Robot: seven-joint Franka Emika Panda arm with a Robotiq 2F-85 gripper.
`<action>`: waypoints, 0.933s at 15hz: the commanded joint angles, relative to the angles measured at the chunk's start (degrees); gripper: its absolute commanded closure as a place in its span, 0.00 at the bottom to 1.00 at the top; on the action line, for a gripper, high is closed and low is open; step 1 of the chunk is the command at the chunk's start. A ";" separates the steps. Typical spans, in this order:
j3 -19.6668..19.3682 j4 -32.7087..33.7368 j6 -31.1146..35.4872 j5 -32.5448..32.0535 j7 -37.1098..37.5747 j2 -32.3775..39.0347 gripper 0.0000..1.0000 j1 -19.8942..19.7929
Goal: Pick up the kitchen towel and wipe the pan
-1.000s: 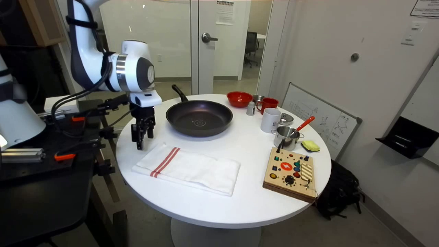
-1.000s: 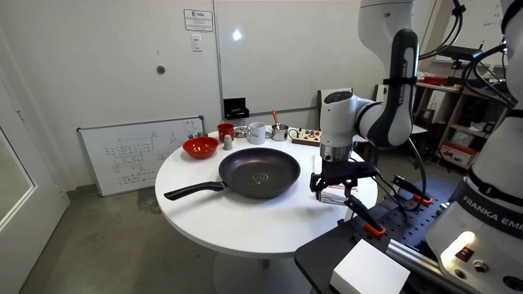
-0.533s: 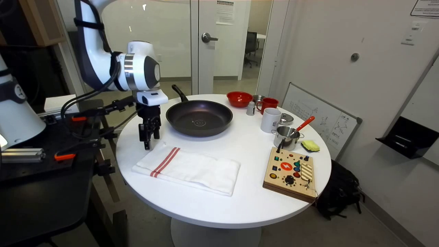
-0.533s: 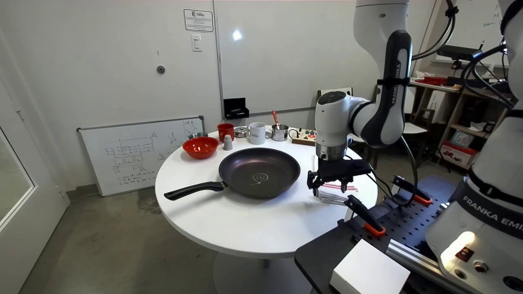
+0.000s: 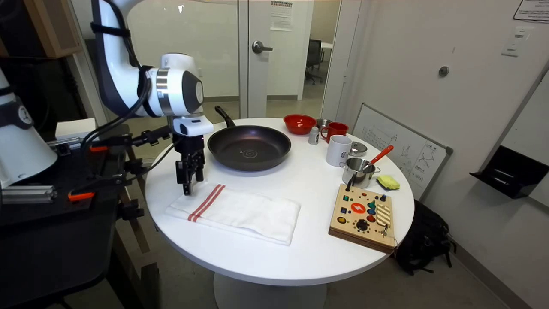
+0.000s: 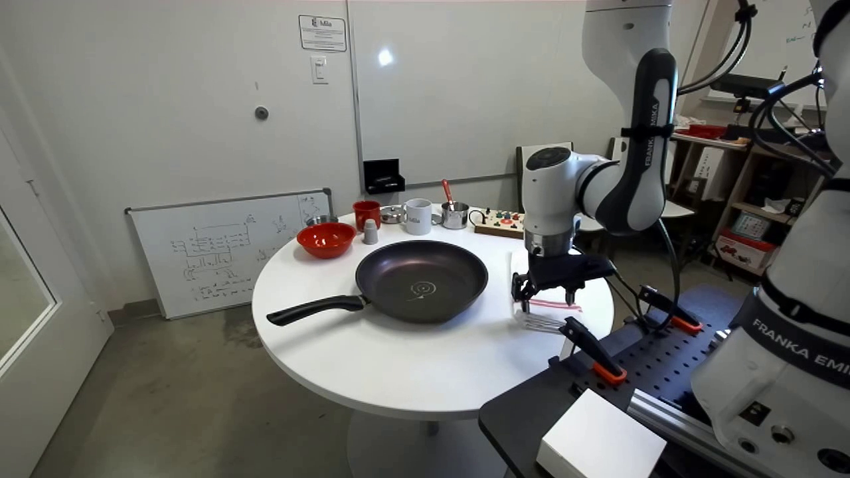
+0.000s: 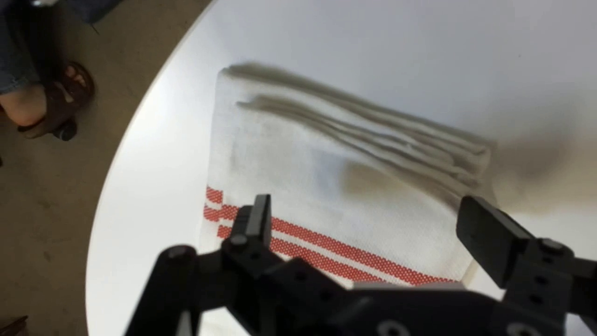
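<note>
Our pincer, spread wide, has come over the striped end of the towel, folded on the surface near the pan; we judge pinching comes next, wiping after.

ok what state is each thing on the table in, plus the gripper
gripper: open, holding nothing
kitchen towel: folded, ungripped
pan: right side up, uncovered
red bowl: upright
red mug: upright
white mug: upright
grey shaker: upright
steel pot: upright, uncovered, red-handled utensil leaning inside
metal lid: off the steel pot
yellow sponge: lying flat
wooden board: lying flat
small metal vessel: partly hidden, can't tell
</note>
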 commanded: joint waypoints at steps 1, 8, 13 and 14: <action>-0.52 1.38 0.57 -2.00 1.11 1.53 0.00 0.14; -0.48 4.04 2.79 -1.39 0.65 5.46 0.00 -1.43; -0.09 6.03 4.32 -0.40 -0.40 8.26 0.00 -3.18; 0.04 6.27 4.89 -0.16 -0.70 8.91 0.00 -3.61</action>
